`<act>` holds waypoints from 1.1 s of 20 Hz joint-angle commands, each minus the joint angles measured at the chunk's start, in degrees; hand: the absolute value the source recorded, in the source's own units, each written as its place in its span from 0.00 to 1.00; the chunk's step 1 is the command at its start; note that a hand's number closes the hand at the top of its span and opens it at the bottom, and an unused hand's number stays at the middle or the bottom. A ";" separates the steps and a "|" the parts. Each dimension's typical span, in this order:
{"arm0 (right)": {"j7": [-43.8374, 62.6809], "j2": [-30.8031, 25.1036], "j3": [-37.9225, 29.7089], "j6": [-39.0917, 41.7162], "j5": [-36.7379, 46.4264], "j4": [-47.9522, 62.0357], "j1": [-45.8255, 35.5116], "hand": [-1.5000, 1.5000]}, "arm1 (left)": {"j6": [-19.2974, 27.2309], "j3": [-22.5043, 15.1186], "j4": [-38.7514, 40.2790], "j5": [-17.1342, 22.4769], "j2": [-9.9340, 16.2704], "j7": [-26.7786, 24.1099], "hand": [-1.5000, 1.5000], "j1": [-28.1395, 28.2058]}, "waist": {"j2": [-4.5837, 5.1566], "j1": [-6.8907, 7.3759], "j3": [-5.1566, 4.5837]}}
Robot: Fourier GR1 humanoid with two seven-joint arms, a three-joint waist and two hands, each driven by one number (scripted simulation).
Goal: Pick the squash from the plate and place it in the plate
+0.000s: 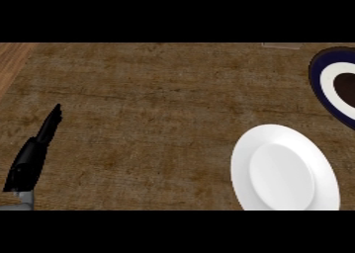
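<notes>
A white plate [285,170] lies on the counter at the lower right with nothing on it. At the right edge a dark blue plate [322,86] with a white ring and a dark brown centre is partly cut off by the view. No squash shows anywhere. My left hand [34,153] rests at the lower left, seen edge-on with straight fingers pointing up, open and holding nothing. My right hand does not show.
The brown textured counter [151,108] spans the view. A lighter wooden strip [5,69] runs along its upper left corner. A small pale object [280,45] sits at the top edge.
</notes>
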 commanded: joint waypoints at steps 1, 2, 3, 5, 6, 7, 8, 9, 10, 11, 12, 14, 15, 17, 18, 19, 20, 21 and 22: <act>-4.60 0.80 3.24 6.43 1.35 3.69 -5.02 1.00 | -0.74 -0.22 0.20 -0.24 0.62 0.33 0.50 -0.84 | 0.05 1.06 -0.15; -4.50 1.88 4.85 6.20 2.38 3.92 -6.07 1.00 | 0.02 -0.99 0.73 -0.86 -0.48 1.23 0.50 -1.53 | 0.02 0.59 -0.20; -3.64 0.86 5.70 7.70 2.73 4.23 -7.19 1.00 | -0.17 -0.77 0.62 -0.61 -0.29 0.51 0.50 -1.70 | 0.08 0.96 -0.22; -4.13 2.19 8.06 6.28 4.75 5.02 -8.51 1.00 | -0.74 0.64 1.68 0.16 0.79 -0.86 0.50 -1.39 | 0.10 1.03 -0.25; -4.38 2.01 9.56 6.08 6.25 5.48 -8.85 1.00 | 0.72 -1.08 0.27 -0.91 -1.31 1.21 0.50 -1.32 | -0.02 0.77 -0.20; -1.40 3.38 10.48 6.32 6.11 5.10 -12.27 1.00 | 0.11 -1.20 2.23 -1.10 -0.95 -0.45 0.50 -1.25 | 0.25 1.71 -0.34; -3.85 5.15 12.42 5.18 7.95 5.53 -11.02 1.00 | 0.41 -0.21 2.55 -0.96 -0.36 -0.33 0.50 -2.29 | 0.12 0.67 -0.29; -5.75 5.10 13.16 4.16 9.12 6.58 -10.55 1.00 | 0.94 -0.55 2.69 -1.55 -0.78 -1.27 0.50 0.12 | -0.07 0.28 -0.27; -3.53 6.12 13.94 4.86 9.24 7.21 -13.34 1.00 | -0.39 -0.23 0.77 -0.61 0.17 0.48 0.50 -1.34 | -0.21 0.68 -0.28; -4.26 7.91 14.72 2.72 10.23 8.53 -13.17 1.00 | -0.12 -0.29 1.14 -0.85 0.03 -0.04 0.50 -1.72 | -0.08 0.46 -0.25; -3.51 8.25 16.14 3.50 11.33 8.81 -14.81 1.00 | 0.74 -0.05 1.66 -1.17 -0.36 0.07 0.50 -2.11 | -0.21 0.05 -0.33; -3.76 9.78 16.97 2.61 12.10 10.37 -17.05 1.00 | -0.75 -0.09 1.94 -0.67 0.40 0.30 0.50 -1.48 | -0.10 0.48 -0.30; -3.65 10.16 17.87 4.61 12.42 11.02 -17.92 1.00 | -0.74 -0.08 1.70 -0.17 -0.20 1.44 0.50 -2.15 | -0.24 -0.02 -0.33; -3.85 13.38 18.54 5.76 11.96 12.88 -18.17 1.00 | 0.16 -0.62 1.86 -1.06 -0.77 1.05 0.50 -2.81 | -0.12 0.02 -0.26; 1.94 14.40 16.46 7.29 9.50 15.98 -20.40 1.00 | 0.08 -0.95 2.46 -1.26 -1.01 -0.76 0.50 -1.04 | -0.20 0.22 -0.37; 2.76 16.09 17.25 3.69 11.05 17.61 -20.70 1.00 | 0.23 0.43 3.49 -0.99 -0.06 -1.04 0.50 -2.35 | 0.01 0.06 -0.34; 3.25 15.74 17.47 4.70 11.42 18.89 -21.66 0.00 | -0.08 0.77 3.17 -0.49 0.02 -1.55 0.50 -0.91 | -0.23 -0.25 -0.37; 2.83 16.02 17.78 4.28 11.95 20.28 -21.08 0.00 | 0.82 0.00 2.63 -1.41 -0.70 -0.93 0.50 -1.51 | -0.09 -0.35 -0.30; 5.71 15.69 18.40 4.45 12.96 20.91 -24.37 0.00 | 0.18 -0.99 0.09 -1.27 -1.08 0.56 0.50 -0.74 | -0.36 -0.15 -0.33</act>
